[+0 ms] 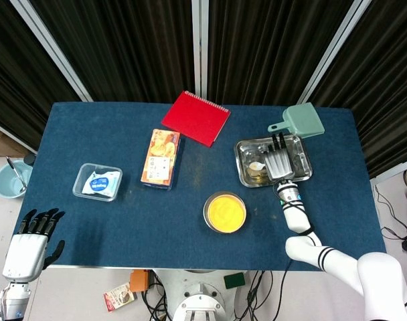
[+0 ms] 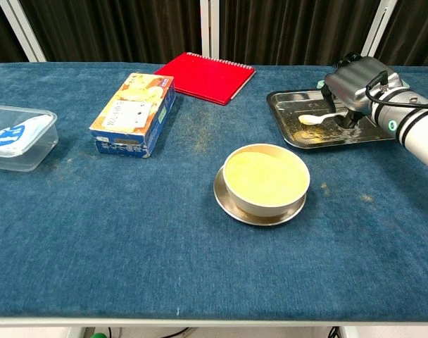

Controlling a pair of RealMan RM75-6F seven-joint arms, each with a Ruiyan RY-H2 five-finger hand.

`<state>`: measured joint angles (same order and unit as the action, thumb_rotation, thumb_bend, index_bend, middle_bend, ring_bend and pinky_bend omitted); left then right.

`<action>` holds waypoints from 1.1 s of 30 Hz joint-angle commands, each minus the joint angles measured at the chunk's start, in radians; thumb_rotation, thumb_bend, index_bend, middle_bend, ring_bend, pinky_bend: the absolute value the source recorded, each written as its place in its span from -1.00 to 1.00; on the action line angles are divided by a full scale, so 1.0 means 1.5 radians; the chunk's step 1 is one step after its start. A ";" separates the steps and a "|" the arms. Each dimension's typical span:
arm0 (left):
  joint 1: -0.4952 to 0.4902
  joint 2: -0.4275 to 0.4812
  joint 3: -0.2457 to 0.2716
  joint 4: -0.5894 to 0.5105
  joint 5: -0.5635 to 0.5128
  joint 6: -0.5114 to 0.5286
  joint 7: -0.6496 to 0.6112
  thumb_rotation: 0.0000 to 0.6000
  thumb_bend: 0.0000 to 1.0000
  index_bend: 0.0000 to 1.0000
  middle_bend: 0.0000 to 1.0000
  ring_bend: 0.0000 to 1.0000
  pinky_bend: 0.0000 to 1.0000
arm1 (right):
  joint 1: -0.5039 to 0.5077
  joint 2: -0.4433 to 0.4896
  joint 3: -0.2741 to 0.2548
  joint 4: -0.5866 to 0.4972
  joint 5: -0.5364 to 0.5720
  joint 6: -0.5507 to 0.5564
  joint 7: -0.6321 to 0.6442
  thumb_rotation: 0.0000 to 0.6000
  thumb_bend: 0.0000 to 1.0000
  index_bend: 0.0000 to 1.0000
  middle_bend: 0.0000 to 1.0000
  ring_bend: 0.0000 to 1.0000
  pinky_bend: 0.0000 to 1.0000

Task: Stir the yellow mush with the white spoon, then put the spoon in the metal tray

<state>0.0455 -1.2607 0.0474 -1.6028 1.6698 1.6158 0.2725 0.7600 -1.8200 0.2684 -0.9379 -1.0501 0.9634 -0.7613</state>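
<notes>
The bowl of yellow mush [image 1: 225,212] [image 2: 265,178] stands on a metal saucer near the table's front middle. Behind it to the right lies the metal tray [image 1: 298,167] [image 2: 305,137]. My right hand [image 1: 280,160] [image 2: 358,88] is low over the tray's middle and holds the white spoon [image 1: 258,166] [image 2: 314,119] by its handle. The spoon's bowl points left and sits at the tray's floor. My left hand [image 1: 29,244] hangs off the table's front left corner, fingers spread, holding nothing.
A red notebook [image 1: 196,118] [image 2: 208,76] lies at the back middle. An orange snack box [image 1: 160,158] [image 2: 134,113] and a clear plastic container [image 1: 98,182] [image 2: 17,137] lie to the left. A green scoop [image 1: 298,122] sits just behind the tray.
</notes>
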 commanded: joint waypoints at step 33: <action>-0.018 0.029 -0.022 -0.024 -0.013 -0.006 -0.002 1.00 -0.37 -0.64 -0.67 -0.64 -0.74 | -0.327 0.447 -0.159 -0.488 -0.223 0.308 0.361 1.00 -0.35 -0.72 -0.71 -0.99 -1.00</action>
<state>0.0194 -1.2181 0.0145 -1.6381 1.6505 1.6074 0.2693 0.3825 -1.2175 0.1135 -1.6318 -1.2669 1.3216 -0.3639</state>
